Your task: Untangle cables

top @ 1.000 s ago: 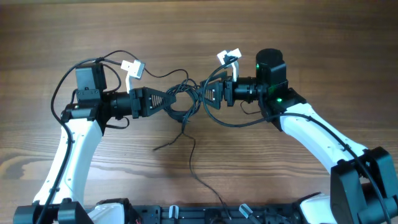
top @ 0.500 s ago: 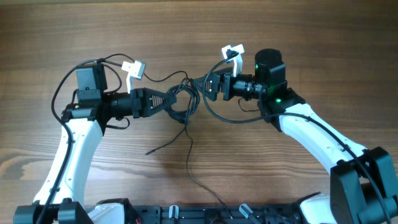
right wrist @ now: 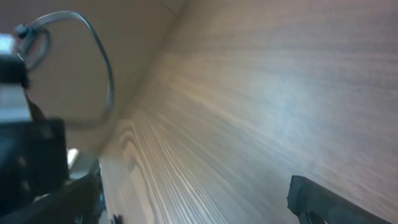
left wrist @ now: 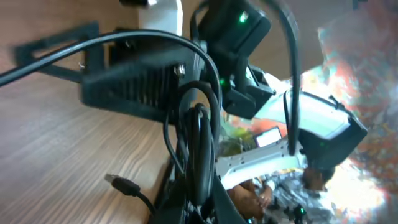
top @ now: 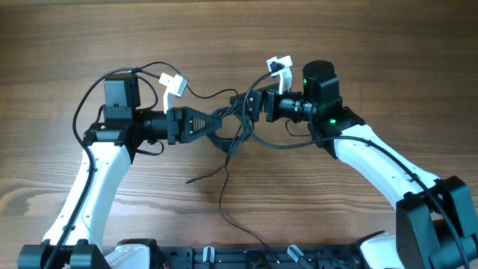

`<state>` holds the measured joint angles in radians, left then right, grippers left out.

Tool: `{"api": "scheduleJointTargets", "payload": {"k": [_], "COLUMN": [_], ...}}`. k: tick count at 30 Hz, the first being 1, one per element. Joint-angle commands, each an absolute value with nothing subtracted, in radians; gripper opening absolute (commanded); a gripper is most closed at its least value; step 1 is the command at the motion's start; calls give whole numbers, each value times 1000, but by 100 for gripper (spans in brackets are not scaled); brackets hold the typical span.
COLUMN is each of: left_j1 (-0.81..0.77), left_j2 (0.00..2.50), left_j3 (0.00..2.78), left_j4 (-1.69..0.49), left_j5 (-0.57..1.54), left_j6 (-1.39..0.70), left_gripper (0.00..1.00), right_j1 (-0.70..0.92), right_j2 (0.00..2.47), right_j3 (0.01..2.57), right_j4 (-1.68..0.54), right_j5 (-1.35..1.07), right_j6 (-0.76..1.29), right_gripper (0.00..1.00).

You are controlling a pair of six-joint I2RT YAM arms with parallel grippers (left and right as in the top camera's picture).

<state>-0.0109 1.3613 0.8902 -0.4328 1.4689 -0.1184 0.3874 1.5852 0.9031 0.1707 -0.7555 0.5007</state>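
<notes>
Shifted toward the centre since a second ago, the left arm has carried its gripper closer to the right one, bunching the cables into a tighter clump between them. The thin black cords hang knotted above mid-tabletop, held at the tip of the left arm. One strand runs up and left toward a white piece on the left wrist. Another drops from the knot and trails across the wood toward the near edge, with a short loose tail hanging beside it.

The left gripper is pressed together on the cables. Its wrist view shows several black loops rising from between its fingers, and a small plug end hanging in the air just to the side. The right gripper faces it from the other side of the knot with its jaws spread wide. Its own camera shows both dark fingers at the frame's edges and only wood grain between the two.

The brown wooden tabletop stretches beyond both white-sleeved arms.
</notes>
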Motion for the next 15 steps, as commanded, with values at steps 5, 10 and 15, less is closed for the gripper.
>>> {"api": "scheduleJointTargets", "payload": {"k": [5, 10, 15], "left_j1": [132, 136, 136], "left_j2": [1343, 1343, 1343], "left_j3": [902, 902, 902], "left_j4": [-425, -405, -408], "left_j5": [1504, 1543, 1577], "left_j6": [-52, -53, -56], "left_gripper": [4, 4, 4], "right_j1": [306, 314, 312], "right_j2": [1602, 1674, 1782], "right_j3": [897, 877, 877], "right_j4": [141, 145, 295], "right_j5": [-1074, -1188, -1234], "right_j6": [262, 271, 376], "right_gripper": [100, 99, 100]}}
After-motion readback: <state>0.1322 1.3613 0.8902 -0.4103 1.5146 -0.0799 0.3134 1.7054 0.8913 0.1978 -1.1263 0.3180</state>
